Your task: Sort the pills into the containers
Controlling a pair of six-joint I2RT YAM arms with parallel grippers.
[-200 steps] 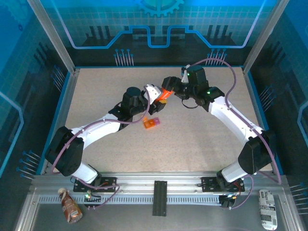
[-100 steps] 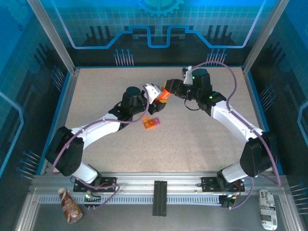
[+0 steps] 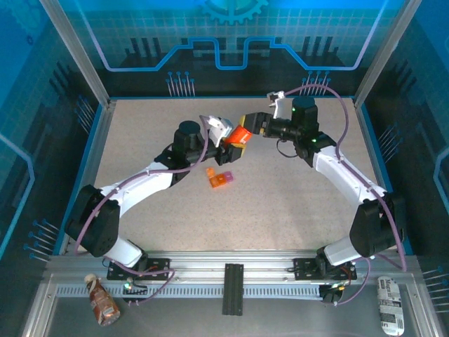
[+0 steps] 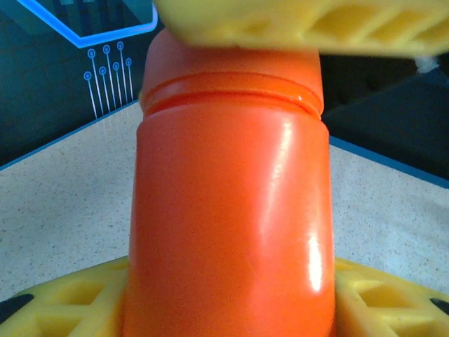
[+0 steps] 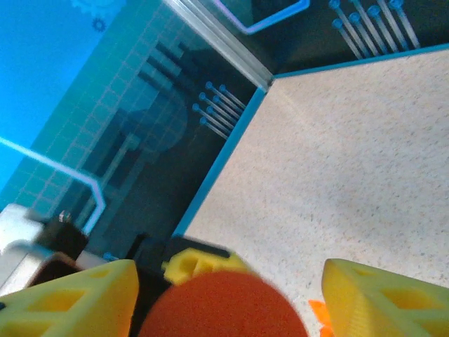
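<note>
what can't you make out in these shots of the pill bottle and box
- pills: left wrist view, nothing shows through the wall of the orange bottle
- pill box: top view, too small to tell its compartments or contents
- bottle's end: right wrist view, blurred and cut off by the bottom edge

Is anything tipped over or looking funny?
Yes. The orange bottle isn't standing on the table: the left pincer holds it up in the air, and it looks tipped on its side.
</note>
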